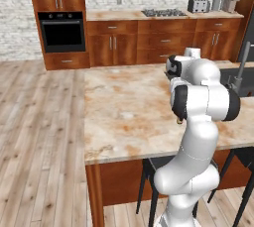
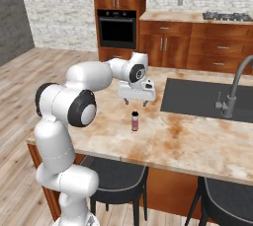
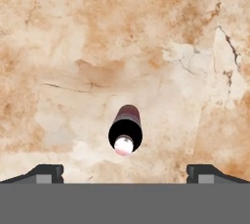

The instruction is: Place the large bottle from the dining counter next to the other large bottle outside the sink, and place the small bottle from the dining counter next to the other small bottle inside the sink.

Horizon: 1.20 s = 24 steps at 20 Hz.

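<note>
While hovering over the table [image 2: 188, 141], gripper [image 2: 136, 102] wide open (holding nothing), small bottle [image 2: 135, 121] upright just below, untouched.

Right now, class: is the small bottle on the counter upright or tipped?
Upright: the small bottle stands cap-up on the dining counter; the hand view looks down on its cap.

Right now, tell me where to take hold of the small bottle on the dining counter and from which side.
Grip the small bottle around its body just under the dark cap, coming straight down from above. It stands upright and alone on the dining counter, and the open hand hangs above it, fingertips spread wide to either side of it, so probably only a short descent is needed.
</note>
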Motion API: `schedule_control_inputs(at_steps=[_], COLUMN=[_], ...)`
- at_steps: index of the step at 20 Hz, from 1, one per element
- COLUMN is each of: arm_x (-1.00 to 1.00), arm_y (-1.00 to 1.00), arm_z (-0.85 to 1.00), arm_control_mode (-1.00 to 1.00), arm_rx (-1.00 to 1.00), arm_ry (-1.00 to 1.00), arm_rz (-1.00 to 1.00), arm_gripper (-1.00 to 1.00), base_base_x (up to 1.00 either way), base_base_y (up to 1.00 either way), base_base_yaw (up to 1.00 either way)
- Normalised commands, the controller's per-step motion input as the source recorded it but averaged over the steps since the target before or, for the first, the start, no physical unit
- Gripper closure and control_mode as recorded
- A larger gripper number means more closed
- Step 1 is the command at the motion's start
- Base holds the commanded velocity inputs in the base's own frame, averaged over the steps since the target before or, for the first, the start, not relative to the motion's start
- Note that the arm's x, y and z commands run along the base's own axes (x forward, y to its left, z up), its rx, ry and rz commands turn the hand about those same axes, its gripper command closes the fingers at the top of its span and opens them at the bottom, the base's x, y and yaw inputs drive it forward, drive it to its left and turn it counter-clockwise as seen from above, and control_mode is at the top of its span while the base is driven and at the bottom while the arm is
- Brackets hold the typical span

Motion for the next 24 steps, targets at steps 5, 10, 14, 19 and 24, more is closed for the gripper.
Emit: schedule_control_inputs(at_steps=[5,10,14,19,24], arm_x=[0.02,0.03,0.01,0.00,0.03], arm_y=[0.00,0.00,0.00,0.00,0.00], arm_z=[-0.04,-0.06,-0.21,-0.18,-0.09], arm_control_mode=[-1.00,-1.00,-1.00,-1.00,-1.00], arm_rx=[0.00,0.00,0.00,0.00,0.00], arm_ry=[0.00,0.00,0.00,0.00,0.00], arm_rz=[0.00,0.00,0.00,0.00,0.00], arm_gripper=[-1.00,-1.00,-1.00,-1.00,-1.00], base_base_x=[0.00,0.00,0.00,0.00,0.00], base_base_y=[0.00,0.00,0.00,0.00,0.00], base_base_yaw=[0.00,0.00,0.00,0.00,0.00])
